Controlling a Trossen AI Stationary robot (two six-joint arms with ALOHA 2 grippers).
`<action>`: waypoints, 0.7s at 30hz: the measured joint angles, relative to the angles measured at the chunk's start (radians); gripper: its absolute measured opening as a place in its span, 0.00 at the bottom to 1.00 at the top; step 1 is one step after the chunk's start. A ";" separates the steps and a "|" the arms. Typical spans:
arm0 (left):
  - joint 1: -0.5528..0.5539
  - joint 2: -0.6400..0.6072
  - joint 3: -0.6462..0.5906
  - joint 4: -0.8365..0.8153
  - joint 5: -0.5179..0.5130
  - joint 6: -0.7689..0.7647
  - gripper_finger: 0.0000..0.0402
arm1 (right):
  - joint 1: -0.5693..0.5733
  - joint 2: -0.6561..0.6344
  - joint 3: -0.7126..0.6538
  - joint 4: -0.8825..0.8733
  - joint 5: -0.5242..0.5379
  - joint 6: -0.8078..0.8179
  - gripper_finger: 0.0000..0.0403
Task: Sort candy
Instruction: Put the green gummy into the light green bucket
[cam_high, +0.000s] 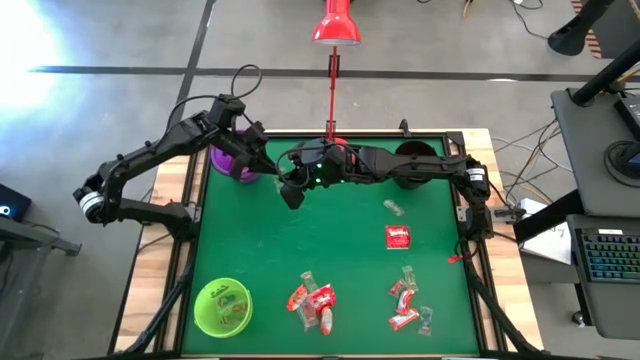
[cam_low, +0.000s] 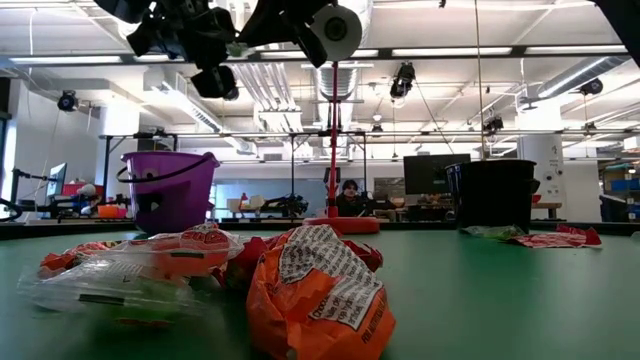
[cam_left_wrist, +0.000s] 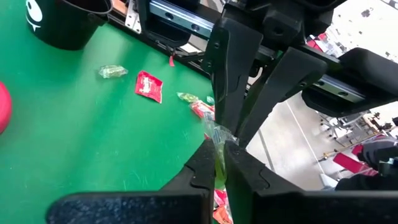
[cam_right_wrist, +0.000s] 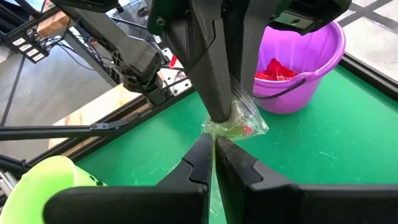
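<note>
I've got both hands meeting above the bench (cam_high: 300, 240) near the purple bucket (cam_high: 235, 160). The left hand (cam_high: 271, 169) and right hand (cam_high: 292, 190) are both pinched shut on one clear-wrapped candy (cam_right_wrist: 239, 121), held between them. Most of the other candy (cam_high: 312, 300) lies scattered along the bench's near side.
</note>
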 joint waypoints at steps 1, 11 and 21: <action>0.000 0.000 0.000 0.000 0.000 0.000 0.01 | 0.000 0.000 0.000 0.000 0.000 -0.003 0.02; 0.000 -0.001 0.000 -0.001 0.000 0.000 0.00 | 0.000 0.000 0.000 -0.005 0.000 -0.007 0.14; -0.001 -0.086 0.000 -0.186 0.046 0.087 0.00 | 0.000 -0.030 0.000 -0.096 -0.006 -0.007 0.28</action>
